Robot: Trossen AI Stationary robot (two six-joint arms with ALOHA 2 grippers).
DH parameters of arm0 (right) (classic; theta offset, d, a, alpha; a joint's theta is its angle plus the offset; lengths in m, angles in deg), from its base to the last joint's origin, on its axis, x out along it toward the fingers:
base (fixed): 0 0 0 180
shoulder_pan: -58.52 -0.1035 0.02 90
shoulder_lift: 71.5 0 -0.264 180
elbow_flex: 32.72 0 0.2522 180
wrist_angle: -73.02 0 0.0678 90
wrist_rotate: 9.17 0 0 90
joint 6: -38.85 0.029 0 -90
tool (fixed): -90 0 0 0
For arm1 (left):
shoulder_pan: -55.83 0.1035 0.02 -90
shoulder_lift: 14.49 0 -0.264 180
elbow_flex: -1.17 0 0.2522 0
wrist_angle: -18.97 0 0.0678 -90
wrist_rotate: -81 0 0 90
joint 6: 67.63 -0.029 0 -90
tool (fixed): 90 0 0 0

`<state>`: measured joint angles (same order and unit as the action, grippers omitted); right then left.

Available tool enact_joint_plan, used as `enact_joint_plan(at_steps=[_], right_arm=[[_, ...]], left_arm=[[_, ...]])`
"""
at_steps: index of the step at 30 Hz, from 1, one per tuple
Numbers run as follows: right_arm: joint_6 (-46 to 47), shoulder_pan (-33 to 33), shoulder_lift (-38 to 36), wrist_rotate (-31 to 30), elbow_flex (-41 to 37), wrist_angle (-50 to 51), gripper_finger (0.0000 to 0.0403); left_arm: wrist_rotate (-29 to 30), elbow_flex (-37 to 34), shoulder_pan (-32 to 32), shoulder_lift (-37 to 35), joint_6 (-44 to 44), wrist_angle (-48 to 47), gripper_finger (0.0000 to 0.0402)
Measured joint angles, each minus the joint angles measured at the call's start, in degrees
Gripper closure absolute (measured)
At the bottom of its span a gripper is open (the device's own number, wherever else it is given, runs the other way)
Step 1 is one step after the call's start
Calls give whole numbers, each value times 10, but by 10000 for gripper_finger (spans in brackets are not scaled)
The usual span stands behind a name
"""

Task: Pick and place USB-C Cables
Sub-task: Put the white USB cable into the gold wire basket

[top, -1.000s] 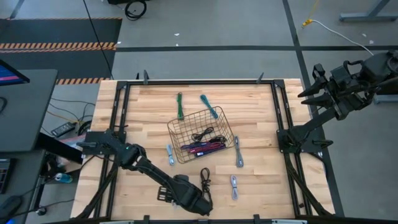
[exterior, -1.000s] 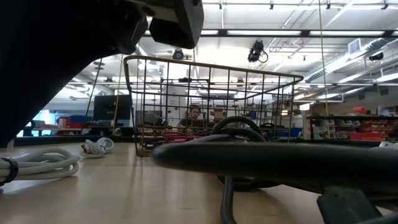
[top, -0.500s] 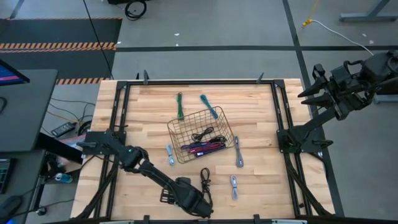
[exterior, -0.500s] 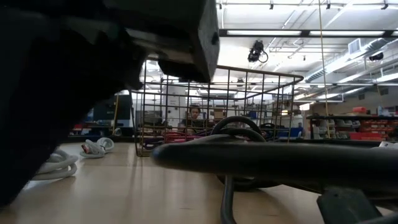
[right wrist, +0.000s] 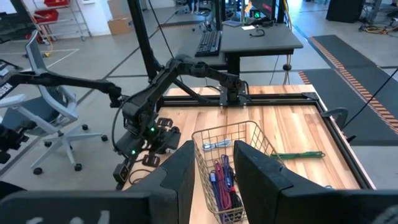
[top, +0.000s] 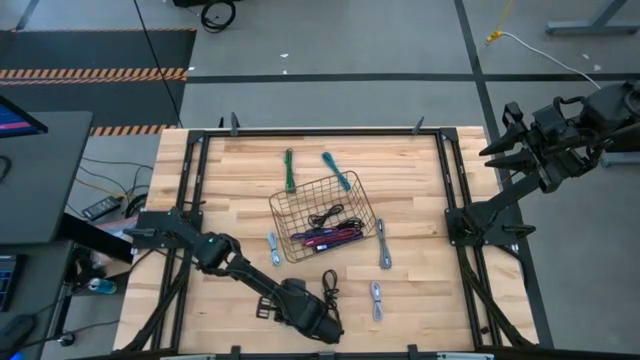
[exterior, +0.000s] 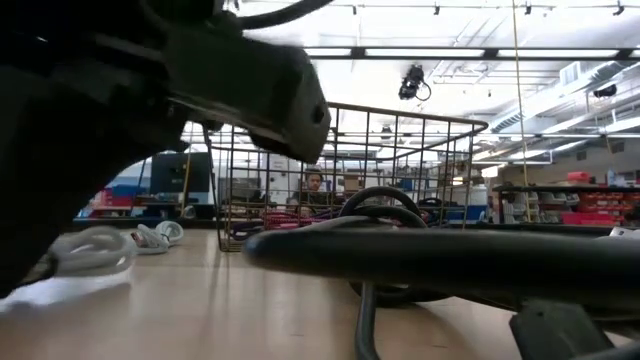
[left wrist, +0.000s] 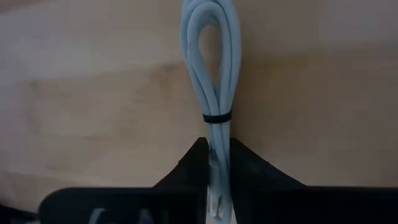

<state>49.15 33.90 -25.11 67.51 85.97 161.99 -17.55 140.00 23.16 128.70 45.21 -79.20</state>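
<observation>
Wooden bench: left gripper near its front edge, jaws pinched on a pale blue-grey cable; wire basket nearby; right gripper waits aloft, jaws parted.

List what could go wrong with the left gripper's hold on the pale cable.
1. The left gripper pinches the pale blue-grey cable only at one end, below its tie band; the long free loop could swing or slip out.
2. That loop could snag on the wire basket rim.
3. The black cable lies close beside the left arm and might get dragged.
The right gripper waits off the table's side, open.
</observation>
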Motion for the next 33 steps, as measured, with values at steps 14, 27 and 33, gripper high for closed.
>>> enact_joint_plan(at_steps=[14, 27, 33], right_arm=[[2, 0, 0, 0, 0, -1, 286], [2, 0, 0, -1, 0, -1, 286], [2, 0, 0, -21, 0, -12, 286]], left_arm=[[259, 50, 39, -163, -56, -57, 364], [366, 53, 161, -280, -427, -46, 364], [358, 50, 267, -278, -580, -20, 364]])
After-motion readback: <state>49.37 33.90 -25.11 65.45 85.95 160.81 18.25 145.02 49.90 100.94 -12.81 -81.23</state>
